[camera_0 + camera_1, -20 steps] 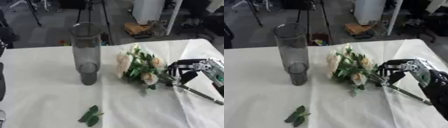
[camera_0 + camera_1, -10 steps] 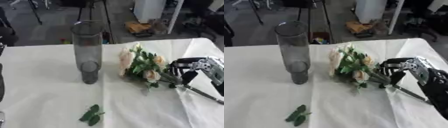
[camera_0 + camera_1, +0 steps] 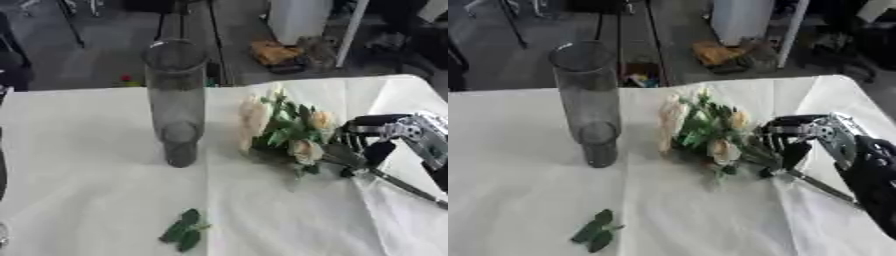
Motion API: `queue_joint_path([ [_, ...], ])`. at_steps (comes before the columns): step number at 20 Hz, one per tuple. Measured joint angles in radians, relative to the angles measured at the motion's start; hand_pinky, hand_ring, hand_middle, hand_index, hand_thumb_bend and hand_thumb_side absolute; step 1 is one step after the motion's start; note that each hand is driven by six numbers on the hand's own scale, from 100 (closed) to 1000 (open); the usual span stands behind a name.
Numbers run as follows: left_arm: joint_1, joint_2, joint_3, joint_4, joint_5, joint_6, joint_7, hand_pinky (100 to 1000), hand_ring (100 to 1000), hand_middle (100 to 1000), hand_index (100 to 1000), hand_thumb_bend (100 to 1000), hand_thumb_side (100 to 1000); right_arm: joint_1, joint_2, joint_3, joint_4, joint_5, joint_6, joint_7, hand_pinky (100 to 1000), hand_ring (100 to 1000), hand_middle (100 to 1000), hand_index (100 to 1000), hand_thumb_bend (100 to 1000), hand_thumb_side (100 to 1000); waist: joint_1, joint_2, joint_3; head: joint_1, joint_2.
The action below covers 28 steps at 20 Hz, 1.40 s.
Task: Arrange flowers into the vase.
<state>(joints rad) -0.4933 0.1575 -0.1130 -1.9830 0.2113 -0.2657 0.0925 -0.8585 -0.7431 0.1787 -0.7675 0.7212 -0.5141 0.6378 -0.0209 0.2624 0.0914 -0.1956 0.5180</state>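
1. right of the vase [image 3: 178,100], a bunch of pale flowers [image 3: 282,132] lies on the white tablecloth [image 3: 87,150], blooms towards the vase but apart from it.
2. the right hand [image 3: 800,136] sits at the stem end, fingers [image 3: 785,142] curled down round the stems.
3. near the vase's front, a loose green leaf sprig [image 3: 182,231] lies alone.
4. the vase stands upright.

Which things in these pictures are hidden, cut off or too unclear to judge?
- Right hand, both views: its fingers hang over the stems, but whether they touch or hold the bouquet is blurred.
- Stem ends, both views: they run toward the right edge, partly behind the hand.
- Vase: a rounded shape shows low inside the glass; what it is cannot be told.
- Left hand: outside both views.
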Motion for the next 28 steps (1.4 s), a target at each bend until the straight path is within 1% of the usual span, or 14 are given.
queue_joint_path([
  [2,0.000,0.000,0.000,0.000,0.000,0.000,0.000,700,696,882,931,361,915,0.000,0.000,-0.004,0.003,0.000,-0.002,-0.002,400,536,528,740,459,471,0.000,0.000,0.001,-0.001,0.000],
  [7,-0.001,0.000,0.000,0.000,0.000,0.001,-0.001,700,695,882,930,357,917,0.000,0.000,-0.013,0.014,0.002,-0.010,-0.010,323,466,461,656,441,446,0.000,0.002,0.005,-0.001,0.000],
  [9,-0.001,-0.001,0.000,0.000,0.000,0.001,-0.001,701,693,882,931,355,921,-0.003,0.000,-0.018,0.019,0.004,-0.015,-0.015,295,433,425,610,422,444,0.000,0.003,0.008,-0.002,0.000],
  [12,-0.001,-0.004,0.000,0.000,0.000,0.002,-0.003,701,692,881,931,356,919,-0.004,0.000,-0.022,0.027,0.009,-0.020,-0.020,225,371,354,534,371,422,0.000,0.003,0.009,-0.003,0.000],
  [13,-0.001,-0.004,0.000,0.000,0.000,0.003,-0.003,701,692,881,931,356,919,-0.005,0.000,-0.024,0.030,0.009,-0.021,-0.021,219,367,347,528,366,420,0.000,0.004,0.010,-0.003,0.000],
  [14,-0.001,-0.004,0.000,0.000,0.000,0.003,-0.003,702,691,881,931,355,919,-0.005,0.000,-0.024,0.030,0.009,-0.022,-0.022,163,318,281,469,328,401,0.000,0.004,0.010,-0.003,0.000],
  [16,-0.001,-0.005,0.000,0.000,0.000,0.003,-0.004,702,691,881,931,355,919,-0.008,0.000,-0.025,0.034,0.009,-0.022,-0.022,100,248,213,406,273,379,0.000,0.004,0.013,-0.004,0.000],
  [18,-0.002,-0.007,0.000,0.000,0.000,0.004,-0.005,701,691,880,931,354,919,-0.008,0.000,-0.030,0.036,0.009,-0.022,-0.022,100,185,158,351,221,375,-0.001,0.005,0.016,-0.006,0.000],
  [20,-0.004,-0.008,0.000,0.000,0.000,0.004,-0.007,701,690,877,931,352,921,-0.005,-0.002,-0.034,0.036,0.003,-0.020,-0.020,100,101,100,266,157,367,-0.001,0.006,0.020,-0.009,0.000],
  [21,-0.005,-0.008,0.000,0.000,0.000,0.005,-0.007,701,690,876,931,352,920,-0.004,-0.004,-0.037,0.036,-0.003,-0.019,-0.019,100,100,100,248,147,366,-0.001,0.007,0.021,-0.010,0.000],
  [22,-0.007,-0.008,0.000,0.000,0.000,0.006,-0.008,701,690,875,931,353,916,-0.003,-0.005,-0.038,0.036,-0.011,-0.018,-0.018,100,100,100,181,136,360,-0.002,0.008,0.021,-0.011,0.000],
  [26,-0.009,-0.008,0.000,0.000,0.000,0.005,-0.011,701,689,874,932,348,921,-0.001,-0.011,-0.044,0.036,-0.030,-0.011,-0.011,100,100,100,125,152,352,-0.003,0.011,0.030,-0.017,0.000],
  [27,-0.010,-0.008,0.000,0.000,0.000,0.005,-0.012,701,689,874,932,346,924,-0.001,-0.012,-0.045,0.036,-0.032,-0.009,-0.009,100,100,100,112,175,348,-0.003,0.012,0.032,-0.018,0.000],
  [28,-0.010,-0.008,0.000,0.000,0.000,0.006,-0.012,701,689,874,929,344,925,-0.001,-0.013,-0.047,0.037,-0.034,-0.007,-0.007,100,100,100,100,236,347,-0.003,0.012,0.033,-0.018,-0.001],
])
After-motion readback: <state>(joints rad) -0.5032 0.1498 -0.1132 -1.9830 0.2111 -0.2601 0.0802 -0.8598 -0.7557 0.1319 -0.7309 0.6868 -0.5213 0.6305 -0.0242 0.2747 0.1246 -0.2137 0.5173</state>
